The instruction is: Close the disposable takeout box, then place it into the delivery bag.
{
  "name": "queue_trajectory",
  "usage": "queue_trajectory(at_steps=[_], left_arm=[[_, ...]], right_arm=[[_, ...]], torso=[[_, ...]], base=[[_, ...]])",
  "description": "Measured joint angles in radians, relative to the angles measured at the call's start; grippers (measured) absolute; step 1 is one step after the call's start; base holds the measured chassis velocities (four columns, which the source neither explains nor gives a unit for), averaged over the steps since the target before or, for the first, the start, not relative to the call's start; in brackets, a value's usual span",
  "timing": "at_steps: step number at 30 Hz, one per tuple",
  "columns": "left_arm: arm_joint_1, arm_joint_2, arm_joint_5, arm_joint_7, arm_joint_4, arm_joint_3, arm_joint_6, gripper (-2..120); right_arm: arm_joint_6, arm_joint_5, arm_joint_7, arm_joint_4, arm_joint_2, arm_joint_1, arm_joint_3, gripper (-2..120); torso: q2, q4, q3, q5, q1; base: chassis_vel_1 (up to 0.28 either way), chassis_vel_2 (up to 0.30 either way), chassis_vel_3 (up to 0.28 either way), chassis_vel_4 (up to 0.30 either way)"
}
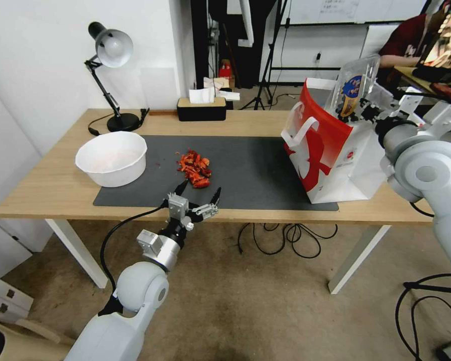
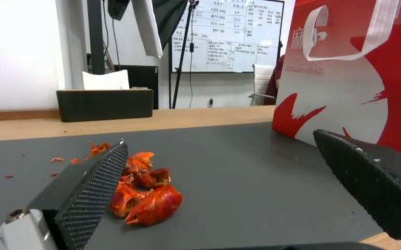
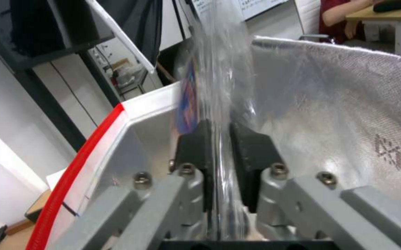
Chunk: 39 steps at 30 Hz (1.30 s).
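Box: your right gripper (image 3: 219, 146) pinches the disposable takeout box (image 1: 355, 90) upright, directly over the delivery bag (image 1: 330, 155) mouth.
Axis: box stands on edge, foil-lined opening below.
Left gripper (image 1: 199, 193): spread, idle at the tabletop (image 1: 50, 190) edge.

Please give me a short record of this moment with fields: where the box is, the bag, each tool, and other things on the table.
box: disposable takeout box closed, held upright over the bag's open top
bag: delivery bag standing at the mat's right end, foil lining visible
right tool: shut on the box's edge
left tool: open, low at the table's near edge
other: red food scraps on dark mat; white bowl; lamp; tissue box
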Motion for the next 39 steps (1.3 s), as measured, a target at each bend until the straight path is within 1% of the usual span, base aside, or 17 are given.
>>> queue_trajectory(at_steps=[2,6,7,9,11,13,14,17,18,22,26,30,32,33,34,38,39], left_arm=[[-0.002,0.0,0.0,0.0,0.0,0.0,0.0,100],[-0.005,0.005,-0.01,-0.001,0.001,-0.004,0.0,100],[-0.005,0.005,-0.01,-0.001,0.001,-0.004,0.0,100],[-0.005,0.008,-0.01,-0.001,0.002,-0.005,0.0,100],[-0.006,0.009,-0.01,-0.001,0.002,-0.005,0.0,100],[-0.008,0.011,-0.011,-0.002,0.002,-0.007,0.001,100],[-0.008,0.011,-0.011,-0.002,0.002,-0.007,0.001,100],[-0.011,0.013,-0.012,-0.002,0.002,-0.008,0.001,100],[-0.011,0.013,-0.012,-0.002,0.002,-0.008,0.001,100],[-0.011,0.013,-0.014,-0.01,0.002,-0.017,0.0,100],[-0.013,0.016,-0.014,-0.02,-0.001,-0.023,-0.002,100],[-0.011,0.023,-0.012,-0.027,-0.01,-0.038,-0.009,100],[-0.01,0.023,-0.008,-0.034,-0.012,-0.04,-0.01,100],[-0.005,0.02,0.004,-0.05,-0.013,-0.049,-0.015,100],[-0.005,0.02,0.004,-0.05,-0.013,-0.049,-0.015,100],[0.021,0.025,0.024,-0.055,-0.028,-0.083,-0.023,100],[0.021,0.025,0.024,-0.055,-0.028,-0.083,-0.023,100]], right_arm=[[0.0,-0.001,0.0,-0.004,0.002,0.001,-0.001,18],[-0.003,-0.005,-0.005,-0.023,0.008,0.004,-0.007,38],[-0.003,-0.005,-0.005,-0.023,0.008,0.004,-0.007,38],[-0.006,-0.006,-0.007,-0.024,0.012,0.004,-0.01,48],[-0.006,-0.006,-0.008,-0.024,0.013,0.004,-0.012,52],[-0.006,-0.006,-0.025,-0.024,0.015,0.005,-0.013,63],[-0.006,-0.006,-0.025,-0.024,0.015,0.005,-0.013,63],[0.006,-0.004,-0.076,-0.012,0.016,0.006,-0.011,75],[0.006,-0.004,-0.076,-0.012,0.016,0.006,-0.011,75],[0.044,-0.003,-0.176,0.028,0.008,0.002,-0.004,96],[0.073,-0.014,-0.247,0.049,0.006,-0.007,-0.002,100],[0.15,-0.127,-0.445,0.085,0.003,-0.053,-0.001,100],[0.16,-0.144,-0.47,0.094,0.003,-0.064,-0.002,100],[0.175,-0.203,-0.523,0.113,0.002,-0.096,0.001,100],[0.175,-0.203,-0.523,0.113,0.002,-0.096,0.001,100],[0.228,-0.413,-0.643,0.156,0.008,-0.242,0.03,100],[0.228,-0.413,-0.643,0.156,0.008,-0.242,0.03,100]], torso=[[0.0,0.0,0.0,0.0,0.0],[0.0,0.0,0.0,0.0,0.0],[0.0,0.0,0.0,0.0,0.0],[0.0,0.0,0.0,0.0,0.0],[0.0,0.0,0.0,-0.0001,0.0],[0.0,0.0,0.0,0.0,0.0],[0.0,0.0,0.0,0.0,0.0],[0.0,-0.0001,0.0,0.0003,0.0],[0.0,-0.0001,0.0,0.0003,0.0],[0.0,0.0,0.0,0.0,0.0],[0.0,0.0,0.0,0.0,0.0],[0.0,0.0,0.0,0.0,0.0],[0.0,-0.0001,0.0,0.0,0.0],[0.0,0.0001,0.0,-0.0002,0.0],[0.0,0.0001,0.0,-0.0002,0.0],[0.0,-0.0001,0.0,0.0,0.0],[0.0,-0.0001,0.0,0.0,0.0]], base=[[0.0,0.0,0.0,0.0],[0.0,0.0,0.0,0.0],[0.0,0.0,0.0,0.0],[0.0,0.0,0.0,0.0],[0.0,0.0,0.0,0.0],[0.0,0.0,0.0,0.0],[0.0,0.0,0.0,0.0],[0.0,0.0,0.0,0.0],[0.0,0.0,0.0,0.0],[0.0,0.0,0.0,0.0],[0.0,0.0,0.0,0.0],[0.0,0.0,0.0,0.0],[0.0,0.0,0.0,0.0],[0.0,0.0,0.0,0.0],[0.0,0.0,0.0,0.0],[0.0,0.0,0.0,0.0],[0.0,0.0,0.0,0.0]])
